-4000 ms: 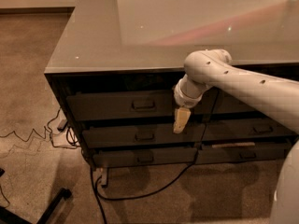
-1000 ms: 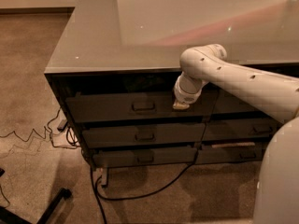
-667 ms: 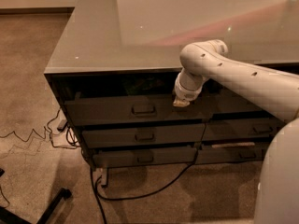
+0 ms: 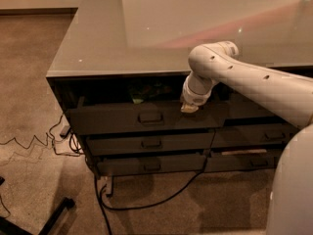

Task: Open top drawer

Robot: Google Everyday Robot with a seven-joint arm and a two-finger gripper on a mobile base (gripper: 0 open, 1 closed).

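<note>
Grey desk [image 4: 98, 43]; hand [image 4: 189, 106] at top drawer [image 4: 112, 117] rim

The counter [image 4: 98, 43] is smooth grey with a pale sheen and a pinkish-red streak on the right. Below it is the dark grey top drawer [image 4: 112, 119], where something green [image 4: 138, 100] shows in the black gap. The arm [image 4: 254, 82] is off-white with small dark dots, its tan-tipped claw [image 4: 189, 107] sits at the drawer's upper edge right of the grey pull [image 4: 150, 117], and the carpet [image 4: 29, 82] is speckled brown under black cables [image 4: 146, 204].
</note>
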